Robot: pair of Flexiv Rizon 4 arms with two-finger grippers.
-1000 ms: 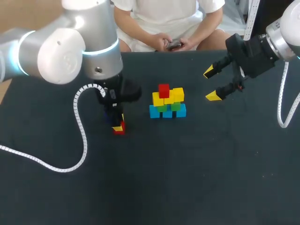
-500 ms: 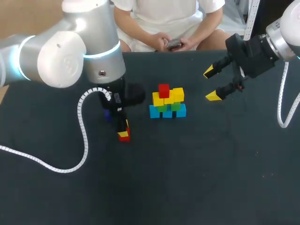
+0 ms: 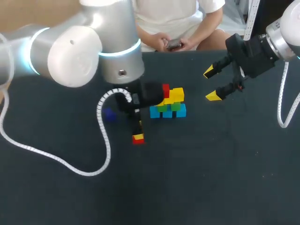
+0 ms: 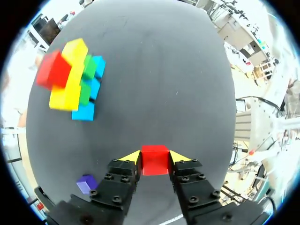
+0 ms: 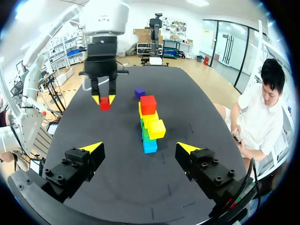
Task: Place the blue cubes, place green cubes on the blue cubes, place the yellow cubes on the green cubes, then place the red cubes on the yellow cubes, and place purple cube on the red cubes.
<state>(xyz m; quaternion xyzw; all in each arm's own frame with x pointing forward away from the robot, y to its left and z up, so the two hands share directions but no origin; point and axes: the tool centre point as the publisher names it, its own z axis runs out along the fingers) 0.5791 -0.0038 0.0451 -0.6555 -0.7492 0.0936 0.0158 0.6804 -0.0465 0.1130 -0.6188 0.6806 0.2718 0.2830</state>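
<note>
My left tool (image 3: 138, 135) is pinching a red cube (image 4: 154, 160) between its yellow tips, one tip on each side face, with the cube's front poking out just past the fingers. It points down at the worktop (image 3: 197, 178), on the near side of the stack and a little toward my left; the cube hangs clear above the surface. The stack stands near the middle of the worktop. A row of blue cubes (image 3: 180, 111) lies at the bottom, with green cubes (image 3: 175, 106) sitting on them. Yellow cubes (image 3: 177, 94) rest across the green, and a second red cube (image 5: 148, 104) sits on top toward one end. In the head view my left arm (image 3: 93, 51) covers the stack's left part. The purple cube (image 3: 109, 114) lies by itself on the worktop, well apart from the stack on my left side and behind my left tool. My right tool (image 3: 212, 84) hangs over the far right part of the worktop, off to the right of the stack, its fingers spread wide with nothing between them. The white coiled cable (image 3: 56, 164) of my left arm trails in a loop across the near left of the worktop.
</note>
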